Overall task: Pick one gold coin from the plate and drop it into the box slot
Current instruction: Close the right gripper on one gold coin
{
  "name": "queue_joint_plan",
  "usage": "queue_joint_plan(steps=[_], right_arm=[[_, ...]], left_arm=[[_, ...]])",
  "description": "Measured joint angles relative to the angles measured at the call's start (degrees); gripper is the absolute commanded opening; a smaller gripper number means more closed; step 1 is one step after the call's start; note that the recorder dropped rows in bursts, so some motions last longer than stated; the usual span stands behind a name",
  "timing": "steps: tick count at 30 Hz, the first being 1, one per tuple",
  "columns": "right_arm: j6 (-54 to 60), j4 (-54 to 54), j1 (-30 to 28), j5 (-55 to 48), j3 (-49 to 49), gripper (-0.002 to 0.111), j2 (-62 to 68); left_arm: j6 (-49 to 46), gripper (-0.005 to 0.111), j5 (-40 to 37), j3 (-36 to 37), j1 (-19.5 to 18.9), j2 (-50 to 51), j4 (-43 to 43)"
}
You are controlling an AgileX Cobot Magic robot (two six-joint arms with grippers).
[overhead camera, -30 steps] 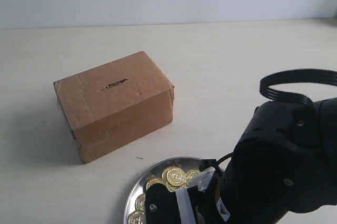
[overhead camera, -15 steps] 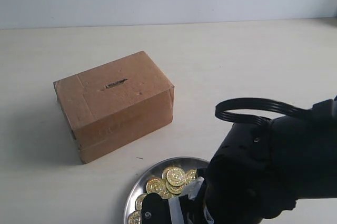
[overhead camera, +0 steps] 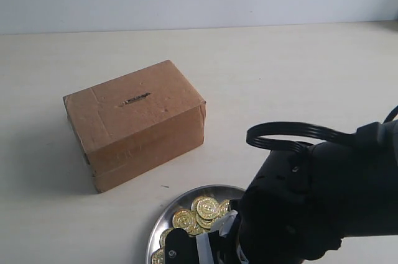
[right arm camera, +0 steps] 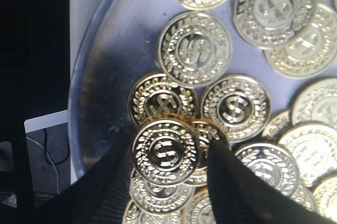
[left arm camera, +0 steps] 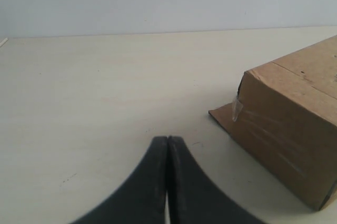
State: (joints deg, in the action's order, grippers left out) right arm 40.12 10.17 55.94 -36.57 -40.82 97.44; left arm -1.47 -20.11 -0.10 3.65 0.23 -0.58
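the black right arm [overhead camera: 311,202] hides most of the round shiny silver metal plate [overhead camera: 163,222] and its gold coins [overhead camera: 198,211]; the right claw [right arm camera: 167,155] beneath it is cut off by the exterior view's lower edge. the brown cardboard box [left arm camera: 295,129] beside the left claw [left arm camera: 167,145] runs past the frame.

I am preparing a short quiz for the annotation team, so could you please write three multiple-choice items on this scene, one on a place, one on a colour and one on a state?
1. Where is the slot?
A. On the top face of the box
B. On the box's front side
C. On the plate's rim

2. What colour is the plate under the coins?
A. Brown
B. Silver
C. Red

3. How is the left gripper?
A. Holding a coin
B. Wide open
C. Shut on nothing

Answers:
1. A, the dark slit lies on the top face in the exterior view.
2. B, shiny silver metal shows between the coins.
3. C, its fingertips meet over bare table.
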Motion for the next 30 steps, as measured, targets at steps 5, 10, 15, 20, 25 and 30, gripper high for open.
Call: queue_joint_plan(steps=[5,10,15,20,25,30], right_arm=[[0.0,0.0,0.0,0.0,0.0,0.045,0.0],[0.0,0.0,0.0,0.0,0.0,0.045,0.0],[0.0,0.0,0.0,0.0,0.0,0.045,0.0],[-0.4,0.0,0.0,0.0,0.0,0.045,0.0],[-0.7,0.0,0.0,0.0,0.0,0.045,0.5],[-0.7,0.0,0.0,0.1,0.0,0.045,0.7]], left_arm=[[0.0,0.0,0.0,0.0,0.0,0.0,0.0],[0.0,0.0,0.0,0.0,0.0,0.0,0.0],[0.0,0.0,0.0,0.0,0.0,0.0,0.0],[0.0,0.0,0.0,0.0,0.0,0.0,0.0],[0.0,0.0,0.0,0.0,0.0,0.0,0.0],[0.0,0.0,0.0,0.0,0.0,0.0,0.0]])
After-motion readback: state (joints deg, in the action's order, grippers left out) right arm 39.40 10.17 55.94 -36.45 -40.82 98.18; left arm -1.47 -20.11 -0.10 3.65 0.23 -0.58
